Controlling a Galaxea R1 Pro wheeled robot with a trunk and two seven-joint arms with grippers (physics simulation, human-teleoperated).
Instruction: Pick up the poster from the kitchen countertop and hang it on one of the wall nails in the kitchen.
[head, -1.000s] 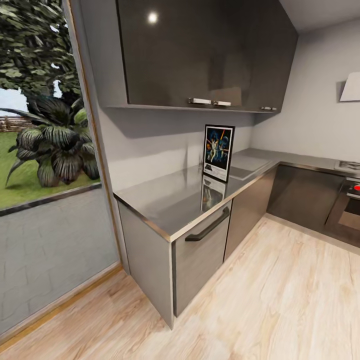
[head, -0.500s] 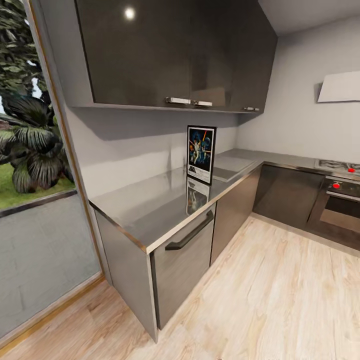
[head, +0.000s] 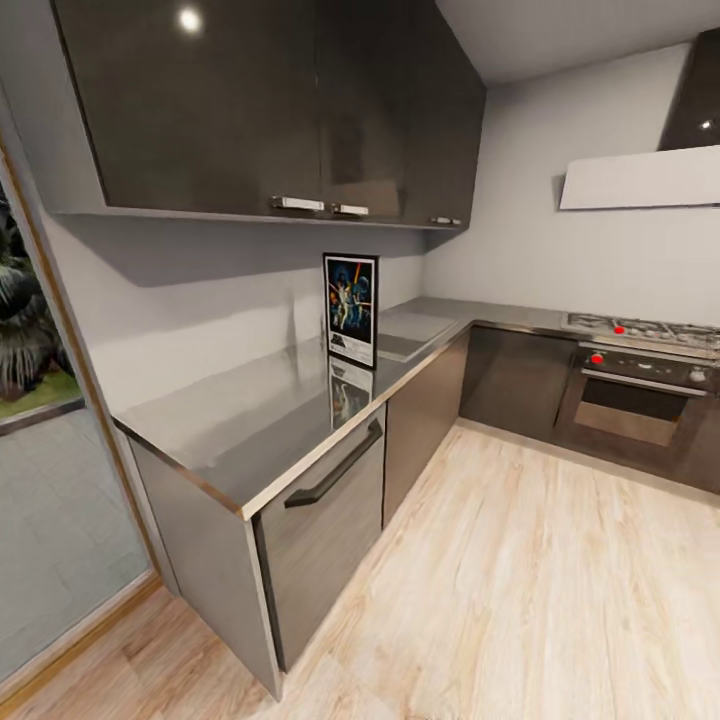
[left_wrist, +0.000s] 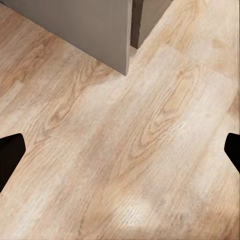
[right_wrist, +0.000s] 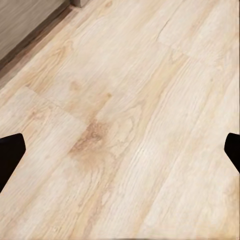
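The black-framed Star Wars poster (head: 351, 309) stands upright on the grey kitchen countertop (head: 250, 415), standing free of the back wall, and its image mirrors in the glossy top. An inset sink (head: 410, 328) lies just beyond it. In the left wrist view my left gripper (left_wrist: 120, 155) is open, its dark fingertips (left_wrist: 10, 152) wide apart over bare wooden floor beside a cabinet corner (left_wrist: 107, 32). In the right wrist view my right gripper (right_wrist: 120, 155) is likewise open over floorboards, with nothing between its fingertips (right_wrist: 10, 152). No wall nail is visible.
Dark wall cabinets (head: 260, 110) hang over the countertop. A dishwasher front with a black handle (head: 335, 465) sits below it. An oven (head: 630, 405) and hob (head: 640, 328) stand at the right under a hood (head: 640, 178). Wooden floor (head: 520, 590) spreads out ahead.
The head view has swung to the right: the window and garden slide off at the left, the oven, hob and hood come into view. The poster itself stays put on the countertop.
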